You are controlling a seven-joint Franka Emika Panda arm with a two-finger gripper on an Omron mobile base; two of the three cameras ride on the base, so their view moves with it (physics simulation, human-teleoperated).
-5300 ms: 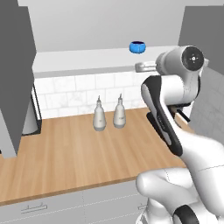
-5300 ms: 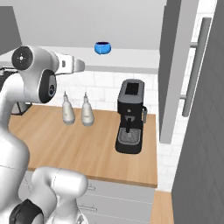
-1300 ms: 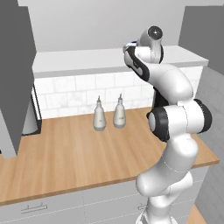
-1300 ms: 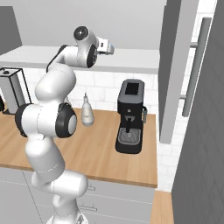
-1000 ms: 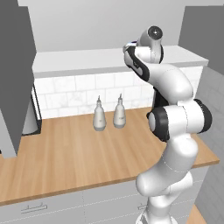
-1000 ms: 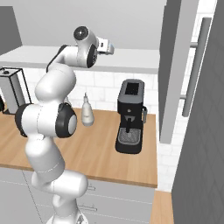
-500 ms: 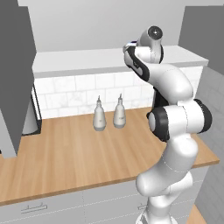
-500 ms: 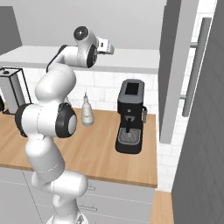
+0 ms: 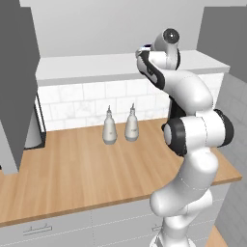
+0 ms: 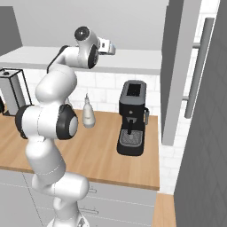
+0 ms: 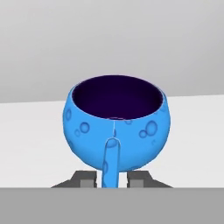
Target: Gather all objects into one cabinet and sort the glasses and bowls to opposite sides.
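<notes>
The blue bowl (image 11: 117,127) is standing upright on the cabinet's white floor board (image 11: 30,144), its dark inside holding nothing. A blue handle-like strip is running down its near wall between the finger tips (image 11: 86,179) of the gripper (image 11: 111,179), whose jaws are sitting close on either side of it; actual clamping cannot be confirmed. Two white bottles (image 9: 110,128) are standing near the countertop's back edge. No legible writing is showing.
</notes>
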